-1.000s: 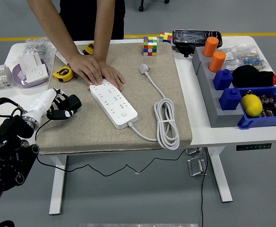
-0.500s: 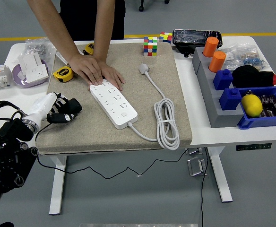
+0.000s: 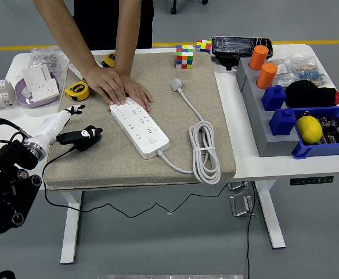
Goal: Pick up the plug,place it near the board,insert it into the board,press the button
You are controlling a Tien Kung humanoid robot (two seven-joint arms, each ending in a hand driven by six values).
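Since the earlier frames the left hand has shifted slightly outward over the left part of the beige mat, its black fingers now open above the black charger they have let go of on the mat, relaxed and holding nothing. Plug lies untouched on the far middle of the mat, well apart from that hand, its white cable running toward the near edge, looping in a coil and joining the near end of the white power strip. Power strip sits diagonally at mid-mat, with its button near the cable end. A person's hands rest overlapped, pressing flat on the strip's far end. Right robot arm is not in view. On the white table: a yellow tape measure just left of the person's hands, a Rubik's cube at the mat's far edge, two orange cylinders on a grey stand, a lemon in a blue bin.
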